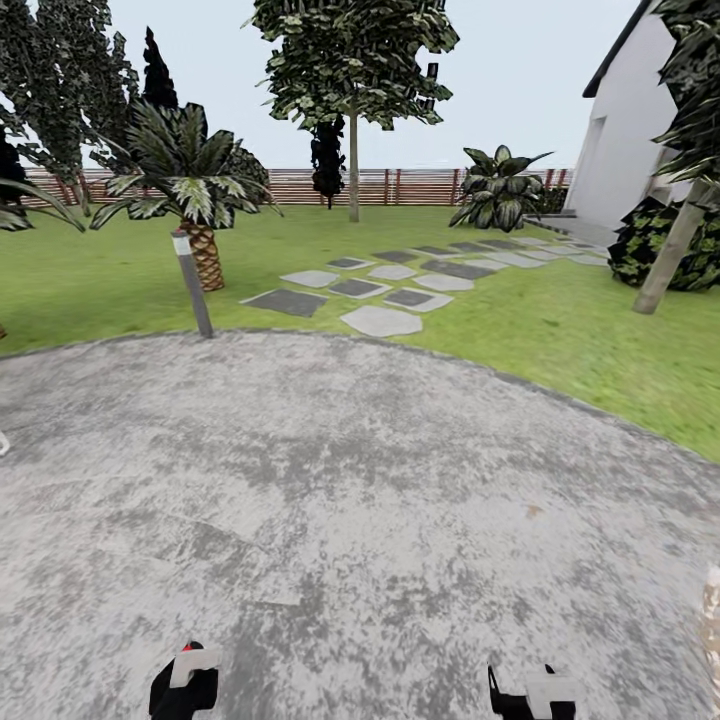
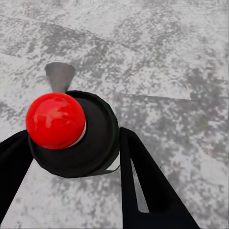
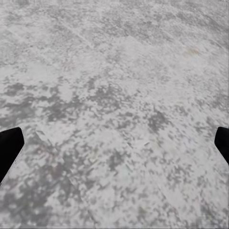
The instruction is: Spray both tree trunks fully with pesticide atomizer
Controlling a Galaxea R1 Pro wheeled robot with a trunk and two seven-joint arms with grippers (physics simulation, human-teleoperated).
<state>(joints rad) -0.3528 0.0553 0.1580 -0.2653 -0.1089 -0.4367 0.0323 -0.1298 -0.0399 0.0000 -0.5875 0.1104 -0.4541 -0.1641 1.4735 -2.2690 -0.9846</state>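
**Spotter:** What does the head view give you?

**Me:** The blotchy grey concrete floor (image 1: 360, 520) ahead of me, and across the green lawn (image 1: 560, 330) a tall tree with a straight tan-grey trunk (image 1: 353, 165). A second leaning pale trunk (image 1: 676, 248) stands by the white house. My left claw (image 1: 185, 688) shows low down with a red-dotted cap in it.

**Spotter:** Left wrist?

**Me:** The left claw (image 2: 71, 143) is clamped on the slim dark-grey pesticide atomizer (image 2: 78, 138), held above the paving.

**Spotter:** Right wrist?

**Me:** The right claw (image 3: 114, 143) is spread wide, holding nothing.

**Spotter:** Risks?

**Me:** Both trunks are well away; I judge jolts while driving could shift the cylinder, spoiling my aim.
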